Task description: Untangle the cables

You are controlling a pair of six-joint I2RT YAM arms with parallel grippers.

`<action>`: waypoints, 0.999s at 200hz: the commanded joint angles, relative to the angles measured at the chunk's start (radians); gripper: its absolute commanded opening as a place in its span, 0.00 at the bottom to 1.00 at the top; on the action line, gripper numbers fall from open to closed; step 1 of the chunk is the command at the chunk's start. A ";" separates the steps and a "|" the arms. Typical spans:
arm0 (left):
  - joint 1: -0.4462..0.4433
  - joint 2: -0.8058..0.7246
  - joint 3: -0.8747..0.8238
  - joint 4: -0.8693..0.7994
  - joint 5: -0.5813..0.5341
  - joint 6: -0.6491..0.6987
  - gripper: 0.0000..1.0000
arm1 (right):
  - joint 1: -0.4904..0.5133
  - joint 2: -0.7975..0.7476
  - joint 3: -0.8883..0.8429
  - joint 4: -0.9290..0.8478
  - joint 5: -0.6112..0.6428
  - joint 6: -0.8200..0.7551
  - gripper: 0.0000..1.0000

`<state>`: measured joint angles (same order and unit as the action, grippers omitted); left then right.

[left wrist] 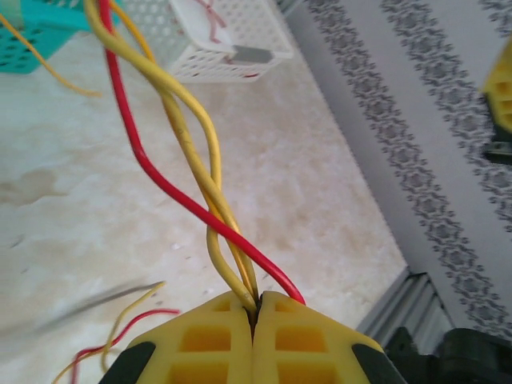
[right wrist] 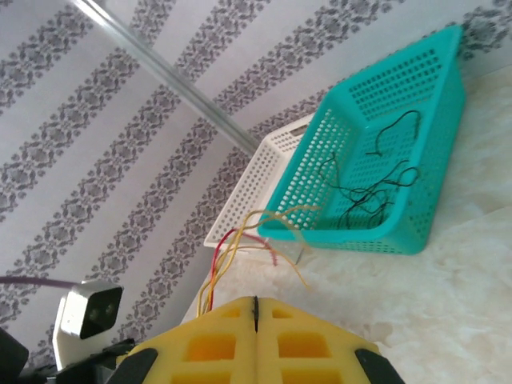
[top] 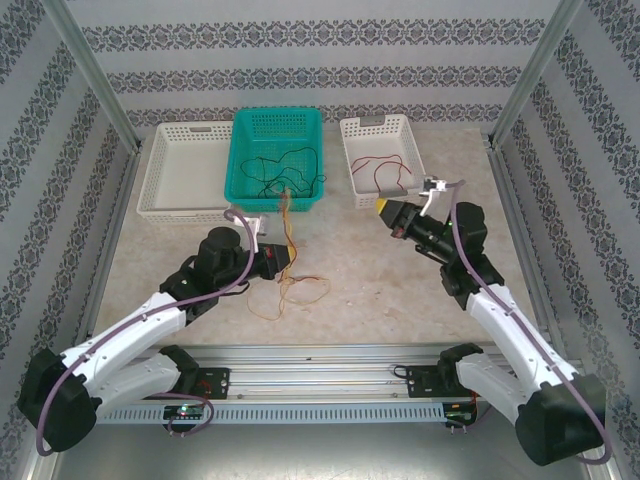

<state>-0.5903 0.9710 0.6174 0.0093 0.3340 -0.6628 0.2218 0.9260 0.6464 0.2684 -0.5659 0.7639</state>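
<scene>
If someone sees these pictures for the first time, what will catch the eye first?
Most striking is the left gripper, shut on a twisted bundle of yellow and red cables that runs up toward the teal basket at the far middle. In that basket lie thin black cables, and more red cables lie in the white basket to its right.

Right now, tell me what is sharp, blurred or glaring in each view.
Left wrist view: the cables at the left pincer are sharp, the white basket behind is soft, a grey streak low left is smeared. Right wrist view: the teal basket is crisp, the right pincer slightly soft. Top external view: even light, faint shadows, no glare.
</scene>
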 commanded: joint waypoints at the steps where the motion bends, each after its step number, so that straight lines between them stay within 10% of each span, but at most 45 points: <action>1: 0.025 -0.027 0.034 -0.160 -0.061 0.046 0.00 | -0.088 -0.065 0.003 -0.095 0.001 0.027 0.00; 37: 0.062 -0.040 0.068 -0.221 -0.043 0.039 0.00 | -0.197 -0.090 0.043 -0.131 -0.091 0.025 0.00; 68: 0.061 0.001 0.062 -0.135 0.012 -0.006 0.00 | 0.009 -0.023 0.065 -0.111 -0.147 -0.086 0.00; 114: 0.051 0.083 0.106 -0.085 0.033 -0.037 0.00 | 0.310 0.117 0.058 -0.013 -0.051 -0.147 0.46; 200: 0.012 0.152 0.099 0.050 0.064 -0.120 0.00 | 0.475 0.393 0.084 0.164 0.033 -0.130 0.46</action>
<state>-0.5564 1.1133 0.6949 -0.0196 0.3737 -0.7509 0.6857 1.2835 0.6922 0.3420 -0.5743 0.6437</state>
